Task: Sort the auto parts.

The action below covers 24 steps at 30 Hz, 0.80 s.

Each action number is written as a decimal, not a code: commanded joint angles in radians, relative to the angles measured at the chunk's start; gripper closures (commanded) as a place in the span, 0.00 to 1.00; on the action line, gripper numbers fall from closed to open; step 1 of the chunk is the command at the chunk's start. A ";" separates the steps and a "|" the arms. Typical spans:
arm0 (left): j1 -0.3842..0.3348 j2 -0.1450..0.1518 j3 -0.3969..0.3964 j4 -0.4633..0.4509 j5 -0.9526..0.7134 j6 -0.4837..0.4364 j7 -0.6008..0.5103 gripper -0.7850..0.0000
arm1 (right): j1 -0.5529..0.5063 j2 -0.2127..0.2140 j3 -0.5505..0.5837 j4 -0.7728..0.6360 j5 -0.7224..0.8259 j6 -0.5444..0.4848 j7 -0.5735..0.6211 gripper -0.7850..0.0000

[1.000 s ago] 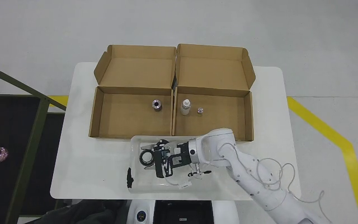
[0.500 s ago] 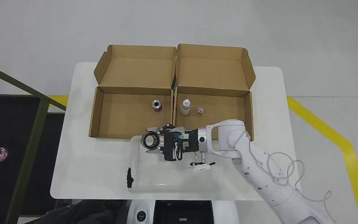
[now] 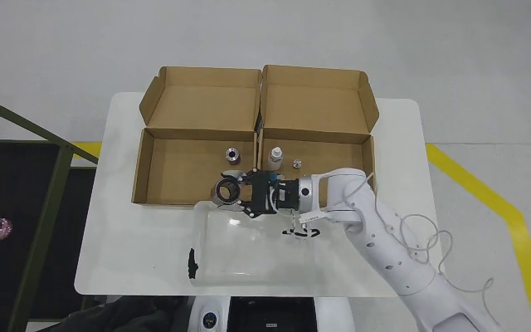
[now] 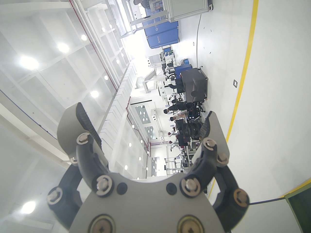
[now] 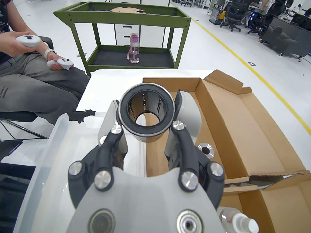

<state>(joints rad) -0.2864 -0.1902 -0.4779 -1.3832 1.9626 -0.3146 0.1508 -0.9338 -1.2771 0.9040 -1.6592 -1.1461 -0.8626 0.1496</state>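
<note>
1. Top view has the right pincer (image 3: 229, 191) over the near wall of the left cardboard box (image 3: 182, 173), between that box and the clear bin (image 3: 197, 236) on the desk (image 3: 398, 133).
2. Its fingers are clamped on the outer wall of one black-rimmed cylindrical bearing (image 5: 147, 115). The bearing is lifted free, and its open bore faces back toward the wrist.
3. Gripping the round side leaves both ends free, which I judge suits setting it down inside a box.
4. The spot above the left box suggests that box is its destination, since a round metal part (image 3: 231, 154) already stands there.
5. The left pincer (image 4: 144, 112) is spread wide with nothing between its pads, and it points out at the room away from the desk.
6. Counts:
   - two cardboard boxes, side by side with their lids folded back
   - one clear bin
   - one bearing, in the grip
   - one metal part in the left box
   - one white bottle (image 3: 275, 157) and one small metal piece (image 3: 295, 164) in the right box (image 3: 336, 173), near each other but apart
7. One black scrap (image 3: 191, 264) sits at the bin's corner; I cannot tell what it is.
</note>
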 commanded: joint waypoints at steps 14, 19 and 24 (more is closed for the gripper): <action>0.000 0.000 0.000 0.000 0.000 0.000 0.000 0.00 | 0.089 -0.024 -0.051 0.096 0.003 0.063 0.021 1.00; 0.000 0.000 0.000 0.000 0.000 0.000 0.000 0.00 | 0.133 -0.038 -0.084 0.155 -0.009 0.083 0.036 1.00; 0.000 0.000 0.000 0.000 0.000 0.000 0.000 0.00 | 0.180 -0.056 -0.125 0.222 -0.017 0.092 0.057 1.00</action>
<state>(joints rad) -0.2864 -0.1902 -0.4779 -1.3832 1.9626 -0.3146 0.1508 -0.7628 -1.3293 0.7870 -1.4522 -1.1626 -0.7724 0.2025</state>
